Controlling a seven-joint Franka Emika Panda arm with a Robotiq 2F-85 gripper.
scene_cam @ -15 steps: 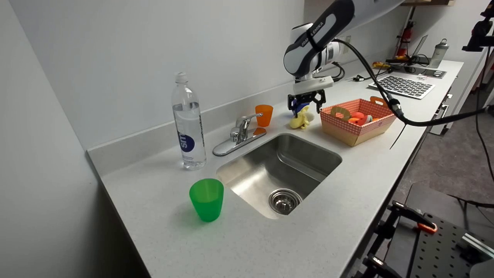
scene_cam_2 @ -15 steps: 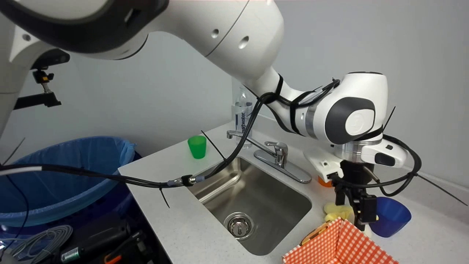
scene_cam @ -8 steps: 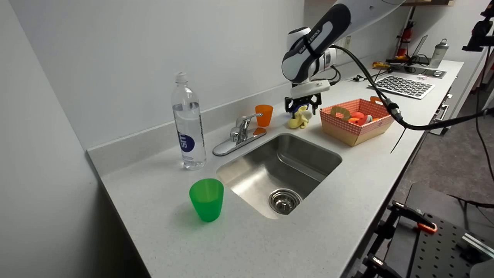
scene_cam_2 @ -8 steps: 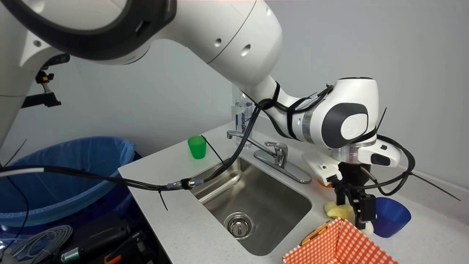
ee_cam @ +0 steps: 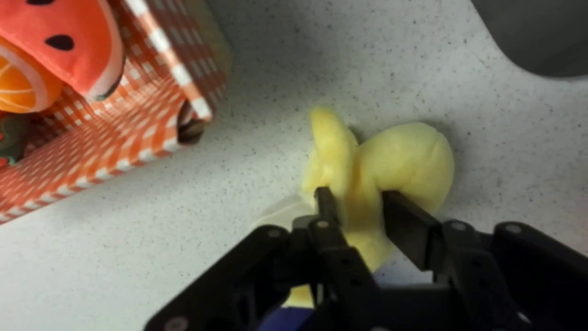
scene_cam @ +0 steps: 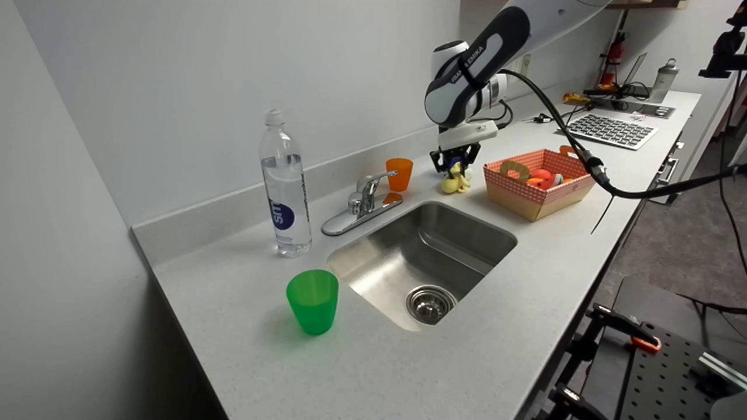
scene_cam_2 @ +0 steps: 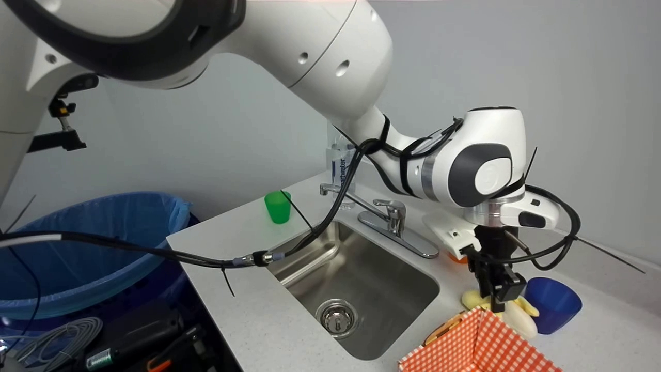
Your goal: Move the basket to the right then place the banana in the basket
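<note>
Yellow plush banana [ee_cam: 367,177] is sitting pinched in the gripper [ee_cam: 357,196], beside a gingham basket [scene_cam: 513,199]

Black fingers [ee_cam: 406,225] of the gripper are gripping the banana from two sides in the wrist view; they are standing narrowly apart, with soft yellow peel bulging around them.

The banana is resting on the speckled pale counter [scene_cam: 362,373], its cream inner part showing beyond one finger. In both exterior views the white arm [scene_cam_2: 351,93] is hanging over it, the gripper pointing down. Just beside the banana a blue cup [scene_cam_2: 552,305] is standing; whether they are touching, I cannot tell.

To the banana's right in an exterior view, the orange-and-white basket is standing near the steel sink [scene_cam: 397,268], with a strip of bare counter between basket and fruit. Inside it, a plush watermelon slice [ee_cam: 85,55] and a plush orange slice [ee_cam: 20,85] are lying close together.

On the banana's left in that same view, an orange cup [scene_cam: 400,183] is standing just beside the chrome faucet [scene_cam: 366,199]. Farther left, a clear water bottle [scene_cam: 289,201] and a green cup [scene_cam: 313,306] are standing well apart from the gripper.
</note>
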